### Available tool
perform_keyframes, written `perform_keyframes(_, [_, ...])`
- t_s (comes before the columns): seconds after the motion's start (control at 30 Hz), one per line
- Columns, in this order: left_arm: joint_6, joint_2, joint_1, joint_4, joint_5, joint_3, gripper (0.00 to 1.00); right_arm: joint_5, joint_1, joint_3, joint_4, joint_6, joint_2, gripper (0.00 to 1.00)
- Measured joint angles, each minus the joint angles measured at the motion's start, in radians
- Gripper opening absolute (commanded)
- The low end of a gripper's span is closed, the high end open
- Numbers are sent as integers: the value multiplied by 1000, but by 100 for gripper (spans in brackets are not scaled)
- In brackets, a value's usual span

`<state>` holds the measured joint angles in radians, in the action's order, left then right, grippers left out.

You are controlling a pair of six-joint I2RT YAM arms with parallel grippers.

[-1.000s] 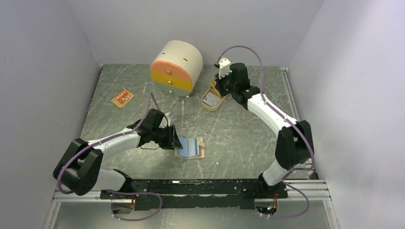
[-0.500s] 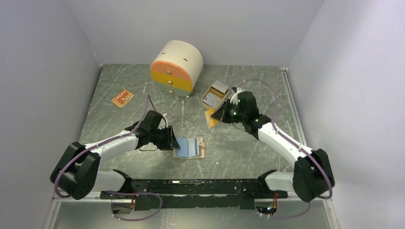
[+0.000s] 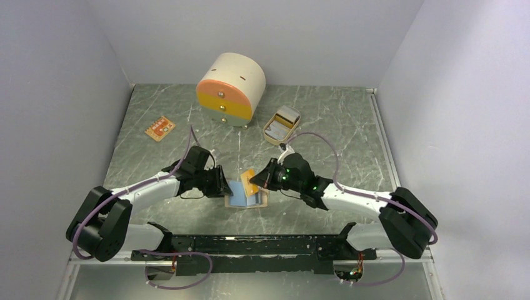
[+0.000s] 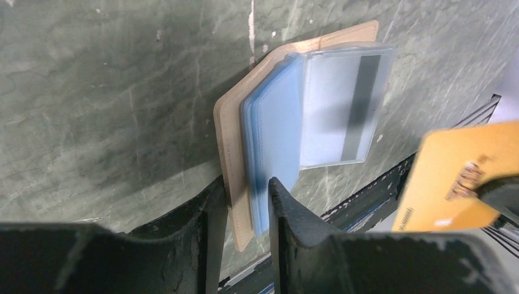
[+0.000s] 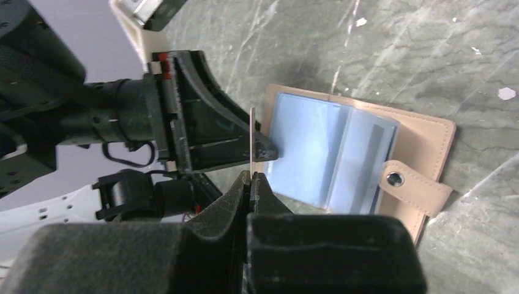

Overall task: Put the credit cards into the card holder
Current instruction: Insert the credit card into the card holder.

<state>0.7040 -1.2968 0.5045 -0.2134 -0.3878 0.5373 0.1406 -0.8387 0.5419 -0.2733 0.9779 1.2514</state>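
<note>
Right gripper (image 5: 250, 176) pinches orange card (image 4: 453, 177) above card holder (image 4: 227, 131); left gripper (image 4: 245, 187) clamps holder edge

The card holder (image 5: 437, 131) is tan-beige with pale blue see-through sleeves, one crossed by a dark grey stripe. The card (image 4: 447, 165) in the black right claw (image 5: 251, 180) is yellow-orange. The left claw (image 4: 245, 196) is black too. The counter (image 3: 325, 119) is dark grey-green marble with white veins. The drawer box (image 3: 240, 69) is cream, fronted orange and yellow

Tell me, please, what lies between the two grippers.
In the top view, the open card holder lies between the left gripper and the right gripper, which holds an orange card over it.
</note>
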Motion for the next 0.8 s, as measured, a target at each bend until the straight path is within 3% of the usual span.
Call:
perform_keyframes(0.1, [0,0,-7,3,2,-12,34,-17,-12,-31,-92,11,61,0])
perform_keyframes(0.33, [4,0,-18,8,2,-47,23,-17,-13,-69,-221,5,207,12])
perform_keyframes(0.57, [4,-2,-20,19,2,-54,24,-14,-14,-79,-278,-17,271,25])
perform_keyframes(0.8, [4,-2,-21,28,1,-60,24,-13,-14,-80,-280,-58,280,8])
